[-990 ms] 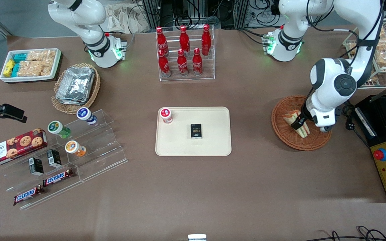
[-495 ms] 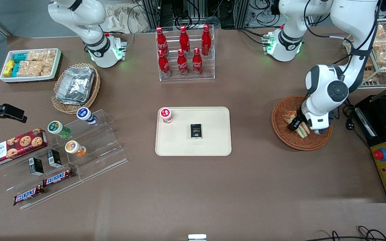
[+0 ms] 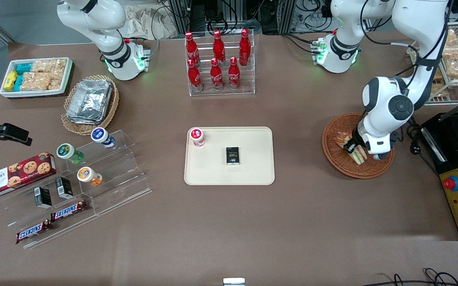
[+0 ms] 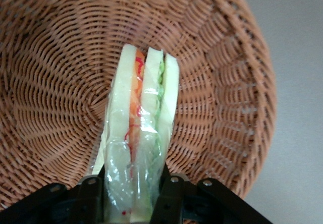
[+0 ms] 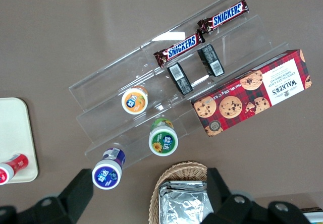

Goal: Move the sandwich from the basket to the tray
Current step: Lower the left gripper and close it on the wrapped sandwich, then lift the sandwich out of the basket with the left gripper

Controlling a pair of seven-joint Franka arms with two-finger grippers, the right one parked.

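The sandwich [image 3: 359, 155], wrapped in clear film, stands on edge in the reddish-brown wicker basket [image 3: 356, 174] toward the working arm's end of the table. My left gripper [image 3: 357, 152] is down in the basket, with a finger on each side of the sandwich. In the left wrist view the sandwich [image 4: 144, 108] runs out from between the black fingers [image 4: 169, 196], which press on its wrap, with the basket's weave [image 4: 50, 82] all around. The gripper [image 4: 132, 186] is shut on the sandwich. The beige tray [image 3: 253, 171] lies mid-table.
On the tray stand a red-capped bottle [image 3: 197, 136] and a small black box [image 3: 233, 155]. A black machine with a red button [image 3: 451, 183] sits beside the basket. A rack of red cola bottles [image 3: 218, 63] stands farther from the camera than the tray.
The left arm has dropped and shifted slightly over the basket. The black finger has moved in against the sandwich. The sandwich still rests in the basket.
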